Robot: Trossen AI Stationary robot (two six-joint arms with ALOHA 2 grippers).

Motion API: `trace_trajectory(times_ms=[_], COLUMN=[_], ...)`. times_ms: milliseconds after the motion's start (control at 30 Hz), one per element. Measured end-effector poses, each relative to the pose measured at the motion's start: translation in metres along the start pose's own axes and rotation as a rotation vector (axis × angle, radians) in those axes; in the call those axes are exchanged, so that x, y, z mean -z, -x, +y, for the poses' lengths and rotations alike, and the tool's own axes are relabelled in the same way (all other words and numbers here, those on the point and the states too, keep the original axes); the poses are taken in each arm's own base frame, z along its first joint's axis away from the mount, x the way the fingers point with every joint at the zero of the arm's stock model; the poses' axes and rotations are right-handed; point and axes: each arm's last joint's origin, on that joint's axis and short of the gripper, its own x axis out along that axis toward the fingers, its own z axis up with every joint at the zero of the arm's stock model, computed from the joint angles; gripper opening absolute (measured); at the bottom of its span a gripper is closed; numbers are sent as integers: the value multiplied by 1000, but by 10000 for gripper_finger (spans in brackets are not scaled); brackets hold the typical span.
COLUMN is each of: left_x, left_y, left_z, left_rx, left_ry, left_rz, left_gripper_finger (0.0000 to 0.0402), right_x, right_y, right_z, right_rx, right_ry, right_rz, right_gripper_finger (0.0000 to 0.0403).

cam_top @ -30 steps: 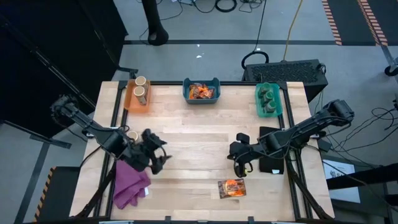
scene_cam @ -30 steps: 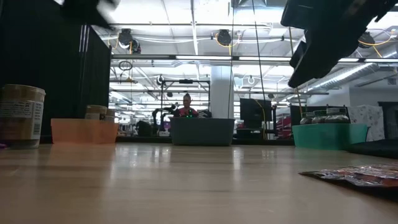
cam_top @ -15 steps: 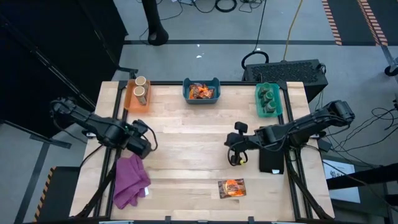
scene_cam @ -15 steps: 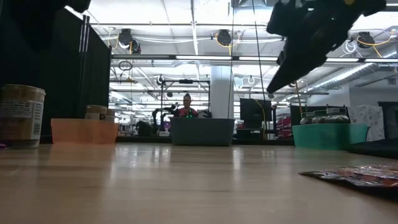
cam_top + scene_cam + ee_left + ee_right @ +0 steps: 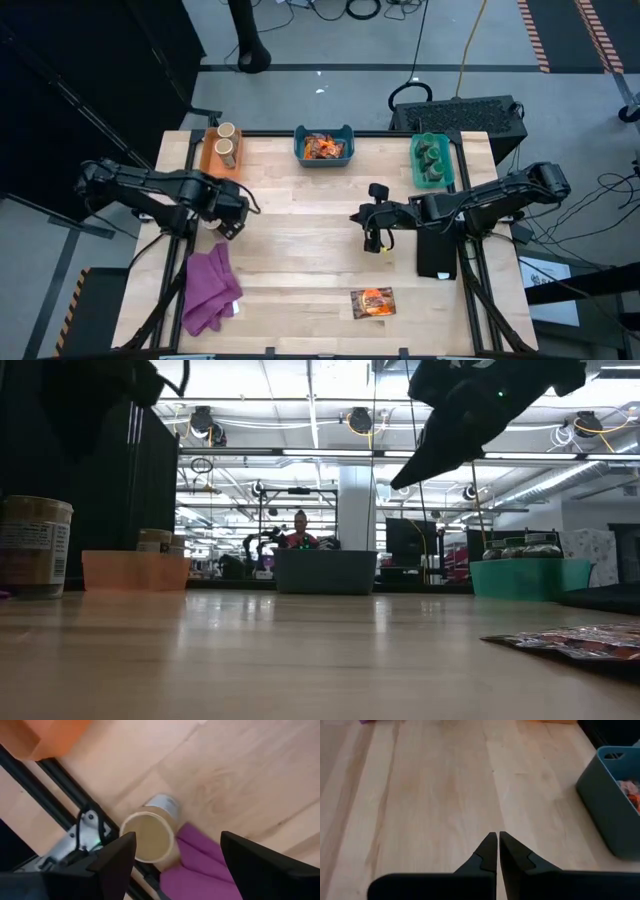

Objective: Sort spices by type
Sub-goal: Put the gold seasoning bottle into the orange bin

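A tan jar with a cream top (image 5: 149,836) stands upright at the table's left edge, its base beside the purple cloth (image 5: 200,865); the low view shows the jar (image 5: 34,546) too. My left gripper (image 5: 177,842) hangs open above the jar, pointing down, and touches nothing. My right gripper (image 5: 497,842) is shut and empty above the table's middle (image 5: 371,218). An orange-and-dark packet (image 5: 372,302) lies flat near the front edge. The orange bin (image 5: 212,158) holds two tan jars, the blue bin (image 5: 324,158) holds packets, and the teal bin (image 5: 432,178) holds dark-green jars.
The three bins stand along the far edge. The purple cloth (image 5: 210,292) lies crumpled at the front left. A black pad (image 5: 437,255) lies at the right edge under the right arm. Bare wood lies between the two grippers.
My left gripper has moved from over bare wood right of the purple cloth, to the left and somewhat toward the far edge, to above the tan jar, and has tipped to point straight down. My right gripper, still shut, has moved toward the far edge and a little to the left.
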Motion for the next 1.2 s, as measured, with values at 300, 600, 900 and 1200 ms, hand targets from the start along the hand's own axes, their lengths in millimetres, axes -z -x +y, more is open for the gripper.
trace_trajectory(times_ms=[300,600,900,1200], left_x=[9,20,20,19], left_y=[-32,-37,-36,-36], left_z=[21,35,35,34], left_rx=[-10,76,90,105], left_ry=[-110,-80,-44,-54], left_rz=[148,79,54,39], left_gripper_finger=[292,292,292,292], right_x=[-2,-2,-2,-2], right_y=[-2,-6,-6,-6], right_z=[-16,-31,-33,-33], right_rx=[45,89,46,46], right_ry=[-29,-63,-71,-71], right_rz=[0,6,10,11], right_gripper_finger=[0,0,0,0])
